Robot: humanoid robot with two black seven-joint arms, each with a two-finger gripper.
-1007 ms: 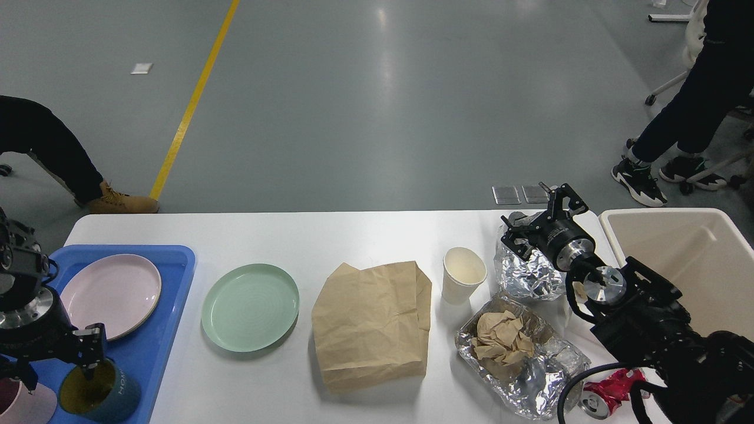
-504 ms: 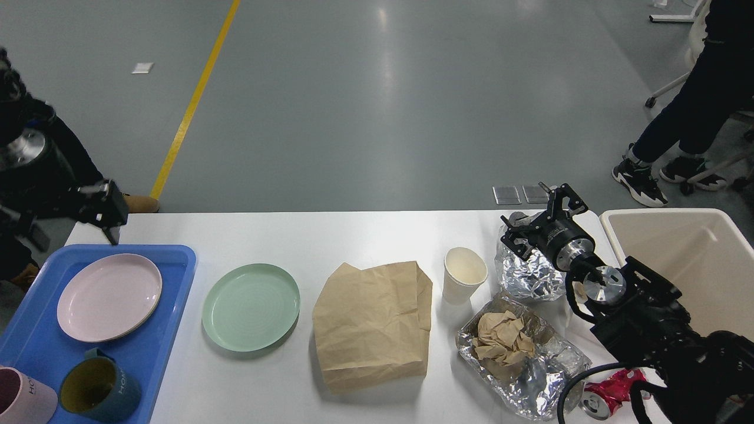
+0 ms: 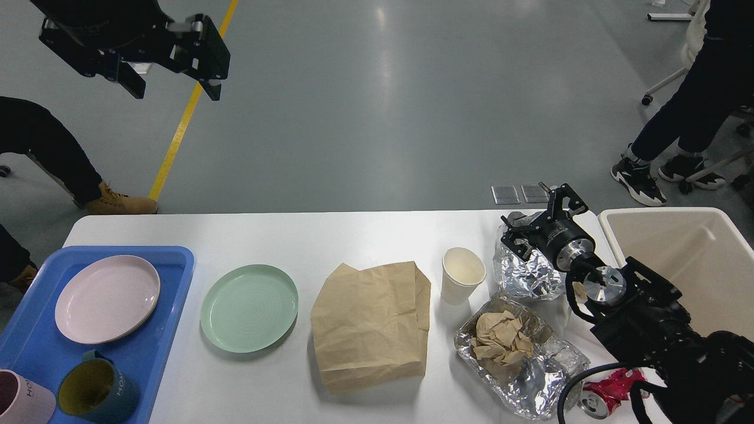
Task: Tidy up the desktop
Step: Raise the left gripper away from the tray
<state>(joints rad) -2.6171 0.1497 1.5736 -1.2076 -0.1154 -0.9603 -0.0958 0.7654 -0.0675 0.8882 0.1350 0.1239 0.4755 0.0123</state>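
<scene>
White and wide, the desktop (image 3: 365, 235) fills the lower view. My left gripper (image 3: 171, 62) hangs high above the blue tray (image 3: 171, 265), fingers spread and empty. My right gripper (image 3: 539, 221) sits over crumpled foil (image 3: 527, 277) (jaw state unclear, possibly touching it).

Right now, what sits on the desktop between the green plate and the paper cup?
In the head view, only the crumpled brown paper bag lies between the green plate and the paper cup on the desktop.
</scene>
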